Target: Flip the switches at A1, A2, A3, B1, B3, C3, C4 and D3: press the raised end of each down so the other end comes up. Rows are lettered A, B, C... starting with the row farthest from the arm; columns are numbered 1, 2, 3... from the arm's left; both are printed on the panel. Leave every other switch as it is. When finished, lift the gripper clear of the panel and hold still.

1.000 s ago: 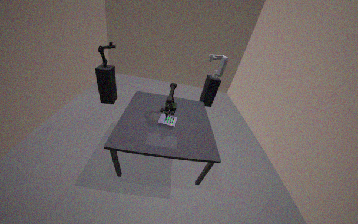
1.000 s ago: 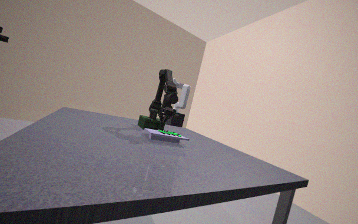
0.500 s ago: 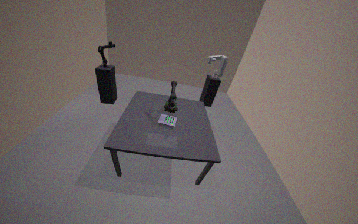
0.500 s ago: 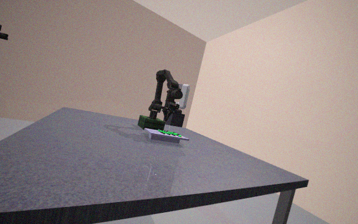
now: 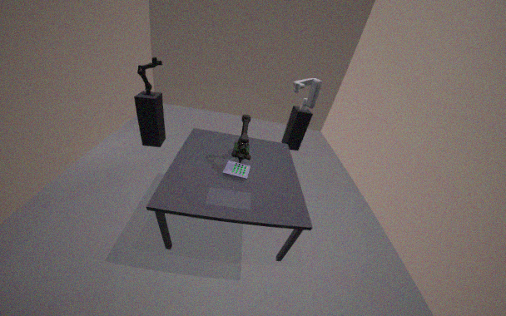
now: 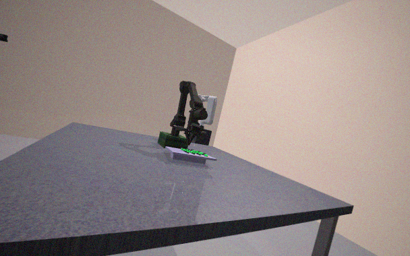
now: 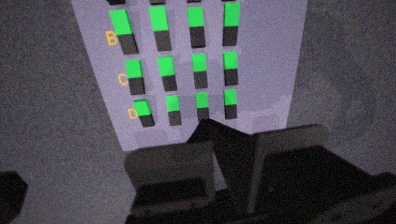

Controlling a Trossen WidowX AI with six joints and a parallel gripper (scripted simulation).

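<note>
We see a pale lilac switch panel [image 7: 200, 65] lying flat on the table, green-and-black rocker switches [image 7: 165, 35] in lettered rows B, C, D.

Beige walls [image 5: 451, 125] meet at a corner at 12 o'clock. The grey floor [image 5: 56, 249] carries a dark surface [image 5: 189, 179] on legs and two black pedestals [image 5: 150, 118].
</note>
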